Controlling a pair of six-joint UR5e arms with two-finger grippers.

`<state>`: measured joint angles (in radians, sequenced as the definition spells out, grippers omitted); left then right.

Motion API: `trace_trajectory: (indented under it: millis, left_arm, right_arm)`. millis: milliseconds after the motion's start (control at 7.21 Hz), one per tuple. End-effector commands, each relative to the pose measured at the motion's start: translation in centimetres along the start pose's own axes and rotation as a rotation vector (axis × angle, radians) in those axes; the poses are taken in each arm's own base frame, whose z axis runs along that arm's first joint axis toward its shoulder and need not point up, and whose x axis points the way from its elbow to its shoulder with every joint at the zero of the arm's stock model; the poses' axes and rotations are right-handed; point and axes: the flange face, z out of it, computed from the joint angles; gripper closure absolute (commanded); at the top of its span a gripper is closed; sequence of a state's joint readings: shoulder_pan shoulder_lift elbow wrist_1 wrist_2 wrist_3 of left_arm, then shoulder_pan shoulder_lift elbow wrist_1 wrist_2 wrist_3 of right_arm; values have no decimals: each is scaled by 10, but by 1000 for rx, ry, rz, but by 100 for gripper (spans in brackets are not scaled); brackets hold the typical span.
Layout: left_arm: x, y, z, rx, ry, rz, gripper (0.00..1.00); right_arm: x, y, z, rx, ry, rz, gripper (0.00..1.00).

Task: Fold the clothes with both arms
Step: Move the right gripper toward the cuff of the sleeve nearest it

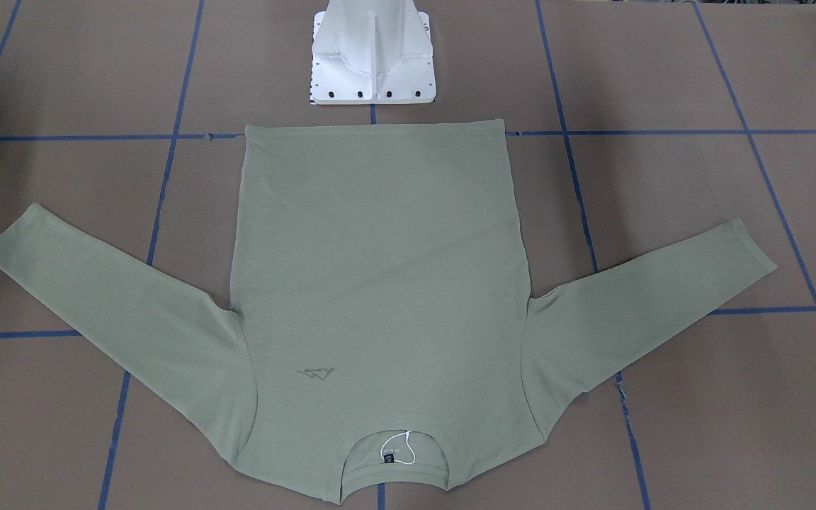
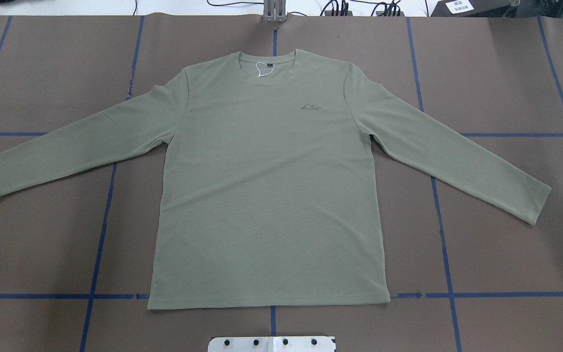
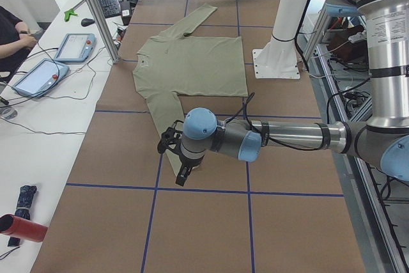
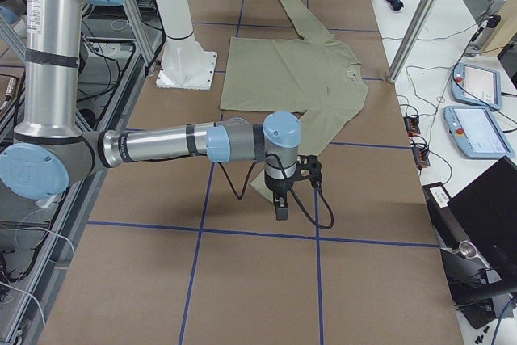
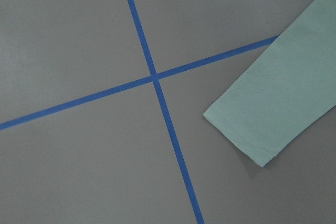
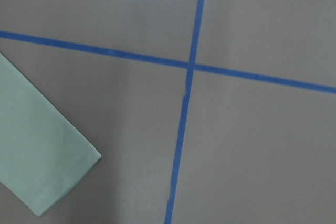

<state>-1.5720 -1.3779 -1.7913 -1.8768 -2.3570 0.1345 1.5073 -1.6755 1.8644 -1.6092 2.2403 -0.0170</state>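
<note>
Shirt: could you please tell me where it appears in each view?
Front-facing: shirt central, collar at bottom.
Overhead: shirt central, collar at top.
Left: shirt upper middle.
Right: shirt upper middle.
Left wrist: cuff at right.
Right wrist: cuff, lower left.
Shared landmark: blue tape grid.

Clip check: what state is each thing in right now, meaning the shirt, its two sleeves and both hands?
shirt: unfolded, lying flat, logo side up.
left sleeve: spread outward, not folded in.
right sleeve: spread outward, not folded in.
left hand: near the left sleeve's end, not holding the shirt; open or shut, cannot tell.
right hand: near the right sleeve's end, not holding the shirt; open or shut, cannot tell.
</note>
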Motion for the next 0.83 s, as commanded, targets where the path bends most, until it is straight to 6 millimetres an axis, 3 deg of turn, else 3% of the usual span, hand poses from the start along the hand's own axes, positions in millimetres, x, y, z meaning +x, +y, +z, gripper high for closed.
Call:
trace_trajectory:
  millis: [0, 139, 416, 555, 693]
  left_arm:
    - [19, -33, -27, 185, -49, 174, 0]
    - [22, -54, -34, 303, -89, 285, 0]
    - [17, -54, -30, 331, -101, 307, 0]
    - [16, -52, -30, 330, -98, 292, 0]
    - [17, -48, -30, 335, -93, 272, 0]
  right_arm:
    - [-29, -43, -40, 167, 9, -121, 0]
    - [-33, -46, -44, 187, -2, -96, 0]
    - [-39, -44, -46, 240, -45, -82, 0]
    - [-49, -42, -38, 251, -77, -15, 0]
    - [-75, -30, -10, 258, -131, 73, 0]
